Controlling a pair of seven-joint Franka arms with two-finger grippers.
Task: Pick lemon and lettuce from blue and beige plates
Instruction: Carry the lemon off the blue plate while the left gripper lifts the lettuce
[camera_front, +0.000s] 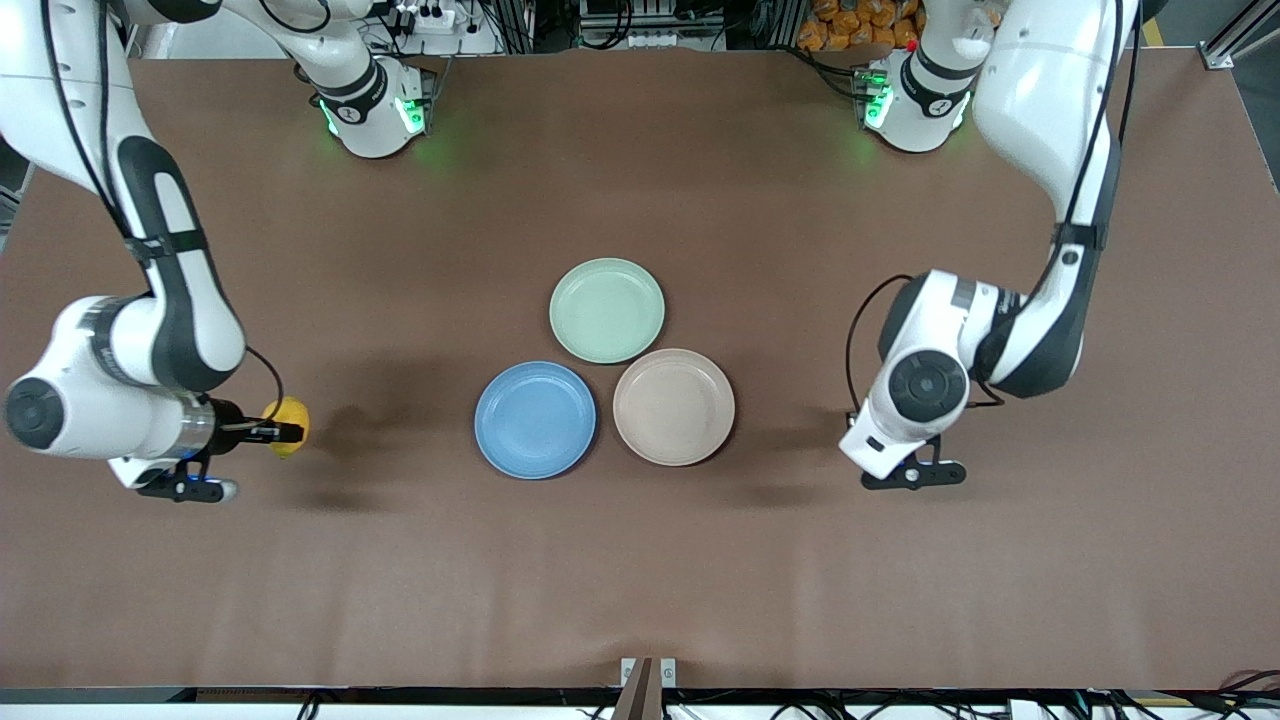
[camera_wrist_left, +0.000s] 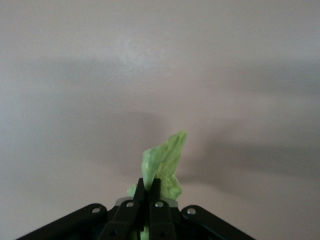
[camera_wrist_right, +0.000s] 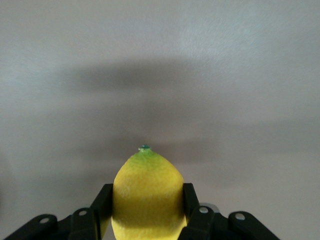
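Observation:
My right gripper (camera_wrist_right: 146, 194) is shut on the yellow lemon (camera_wrist_right: 147, 180), one finger on each side of it. In the front view the lemon (camera_front: 288, 418) is held over bare table toward the right arm's end, apart from the plates. My left gripper (camera_wrist_left: 148, 186) is shut on a crinkled light-green lettuce leaf (camera_wrist_left: 166, 157) that sticks out past the fingertips, over bare table. In the front view the left arm's wrist (camera_front: 925, 385) hides that gripper and the lettuce. The blue plate (camera_front: 535, 420) and the beige plate (camera_front: 673, 407) lie side by side mid-table, both bare.
A pale mint-green plate (camera_front: 607, 309), also bare, lies against the blue and beige plates, farther from the front camera. The brown table (camera_front: 640, 580) stretches wide around the plates. The arms' bases stand along the table's top edge.

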